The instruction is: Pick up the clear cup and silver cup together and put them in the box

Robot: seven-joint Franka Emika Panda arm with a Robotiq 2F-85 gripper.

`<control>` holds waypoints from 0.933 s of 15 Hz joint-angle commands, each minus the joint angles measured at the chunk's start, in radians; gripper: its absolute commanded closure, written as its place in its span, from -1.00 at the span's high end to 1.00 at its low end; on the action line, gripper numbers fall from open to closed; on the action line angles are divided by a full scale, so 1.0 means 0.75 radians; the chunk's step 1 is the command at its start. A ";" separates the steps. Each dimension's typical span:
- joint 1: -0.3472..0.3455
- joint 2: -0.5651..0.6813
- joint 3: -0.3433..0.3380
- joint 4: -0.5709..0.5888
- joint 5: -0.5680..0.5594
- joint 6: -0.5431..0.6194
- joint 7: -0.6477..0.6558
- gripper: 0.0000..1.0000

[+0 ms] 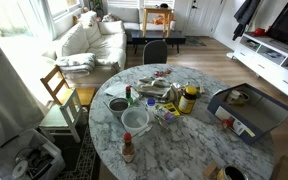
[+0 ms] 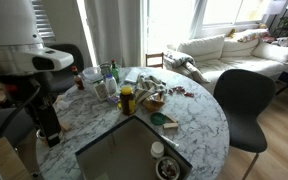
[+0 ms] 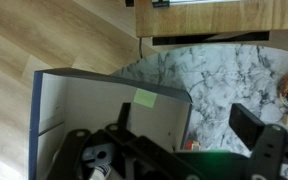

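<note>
The clear cup point(image 1: 134, 120) stands near the front left of the round marble table, whitish and wide. The silver cup point(image 1: 118, 104) stands just behind it, apart from it. The grey box point(image 1: 252, 112) with raised flaps sits at the table's right side, and it also shows in an exterior view point(image 2: 119, 152) and in the wrist view point(image 3: 94, 105). My gripper point(image 2: 51, 135) hangs at the table edge beside a corner of the box, far from both cups. In the wrist view its fingers point(image 3: 189, 125) are spread apart with nothing between them. The cups are out of the wrist view.
A yellow jar with a dark lid point(image 1: 188, 100) stands mid-table point(image 2: 127, 97). Bottles, packets and a red sauce bottle point(image 1: 128, 150) clutter the table around the cups. Small items lie in the box point(image 2: 167, 168). Chairs stand round the table point(image 2: 242, 100).
</note>
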 commanded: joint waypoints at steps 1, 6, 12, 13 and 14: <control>0.015 -0.002 -0.012 0.002 -0.007 -0.006 0.008 1.00; 0.015 -0.002 -0.012 0.002 -0.007 -0.006 0.008 1.00; 0.193 0.171 0.080 0.107 0.049 0.119 -0.004 0.49; 0.229 0.216 0.102 0.142 0.062 0.146 -0.002 0.31; 0.267 0.252 0.117 0.174 0.089 0.174 -0.011 0.16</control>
